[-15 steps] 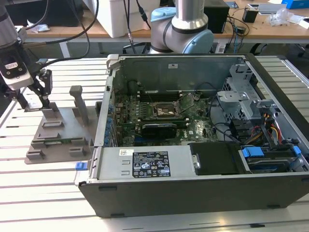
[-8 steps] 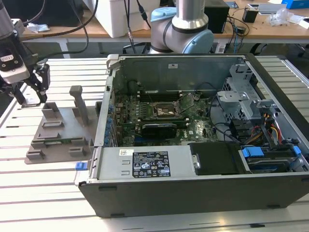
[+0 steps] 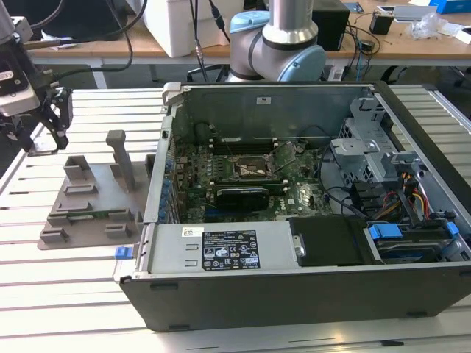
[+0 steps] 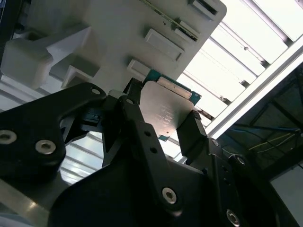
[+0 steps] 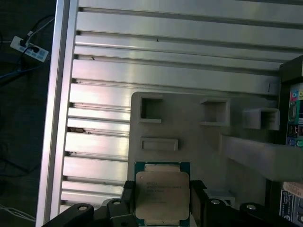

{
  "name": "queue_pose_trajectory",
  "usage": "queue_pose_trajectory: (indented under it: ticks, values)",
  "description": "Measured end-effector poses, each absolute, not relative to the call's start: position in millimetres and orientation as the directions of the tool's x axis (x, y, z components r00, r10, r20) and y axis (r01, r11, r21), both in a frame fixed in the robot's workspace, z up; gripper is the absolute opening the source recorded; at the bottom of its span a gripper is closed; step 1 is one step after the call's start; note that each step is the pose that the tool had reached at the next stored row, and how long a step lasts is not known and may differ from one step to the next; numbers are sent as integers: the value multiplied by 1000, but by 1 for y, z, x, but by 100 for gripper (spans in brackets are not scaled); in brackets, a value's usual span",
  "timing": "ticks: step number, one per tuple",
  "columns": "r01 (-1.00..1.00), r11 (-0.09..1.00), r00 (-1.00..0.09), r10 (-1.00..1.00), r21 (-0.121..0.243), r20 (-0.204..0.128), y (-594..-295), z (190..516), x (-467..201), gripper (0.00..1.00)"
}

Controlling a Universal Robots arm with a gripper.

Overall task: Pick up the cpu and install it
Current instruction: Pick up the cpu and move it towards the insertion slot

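Cpu (image 5: 162, 201) — clamped flat by two opposite edges in the gripper (image 5: 162, 188), I judge, hanging over the grey holder (image 3: 88, 213); motherboard socket (image 3: 254, 168) lies well apart — toward the exterior view's right.

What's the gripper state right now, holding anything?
The gripper is closed on the cpu, which sits between its fingers over the grey holder.
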State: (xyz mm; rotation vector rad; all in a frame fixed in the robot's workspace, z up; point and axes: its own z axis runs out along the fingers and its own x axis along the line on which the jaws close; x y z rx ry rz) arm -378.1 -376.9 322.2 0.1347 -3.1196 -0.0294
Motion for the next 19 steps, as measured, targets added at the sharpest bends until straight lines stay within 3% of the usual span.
queue_pose_trajectory:
  ticks: [13,19]
  values:
    - [-86,996,-996,-86,20,18,-377,358,-378,55]
    - [-86,996,-996,-86,20,18,-377,402,-378,55]
